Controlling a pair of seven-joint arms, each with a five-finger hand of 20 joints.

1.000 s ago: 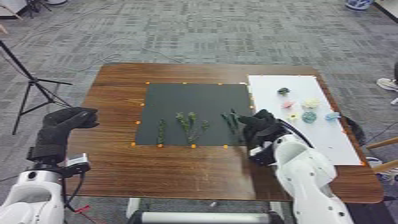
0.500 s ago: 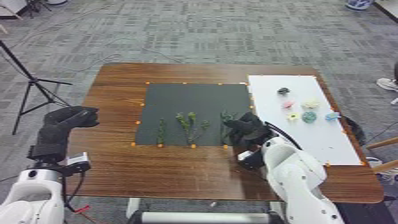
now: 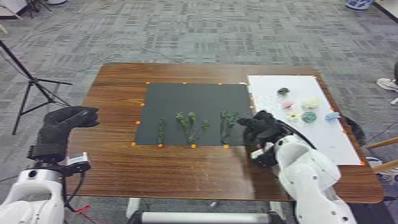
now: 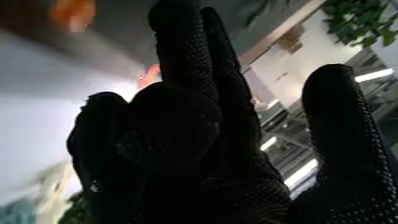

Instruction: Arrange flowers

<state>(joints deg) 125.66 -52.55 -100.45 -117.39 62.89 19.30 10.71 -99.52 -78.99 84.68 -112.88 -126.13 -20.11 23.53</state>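
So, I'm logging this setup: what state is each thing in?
Right hand: nearly closed
Left hand: at the table's left edge
Green sprigs: lying on the mat
Flower heads: loose, spread out
Dark mat: flat
White sheet: flat

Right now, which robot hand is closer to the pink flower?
Right. The right hand is left of the pink flower and nearer the robot; the left hand is well left of the dark mat.
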